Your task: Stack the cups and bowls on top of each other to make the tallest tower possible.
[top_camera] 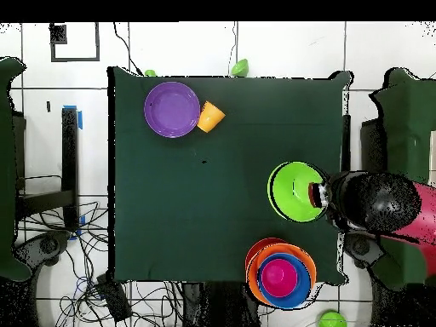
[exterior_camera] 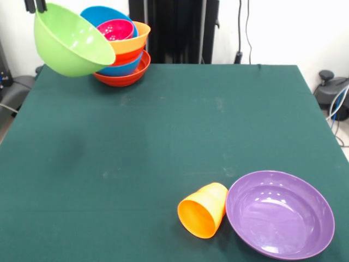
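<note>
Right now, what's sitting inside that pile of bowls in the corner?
A small magenta bowl sits in a blue bowl atop the tower. Whatever lies deeper between the nested bowls is covered.

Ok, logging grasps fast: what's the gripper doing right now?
Gripper: shut on the rim of the green bowl, holding it tilted in the air beside the tower.

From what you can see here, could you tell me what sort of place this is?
Probably a robotics lab: a green-covered table on a tiled floor, loose cables around it, and a robot arm.

Green bowl (top_camera: 294, 190) beside arm (top_camera: 379, 203), apart from stacked tower (top_camera: 281, 272).
</note>
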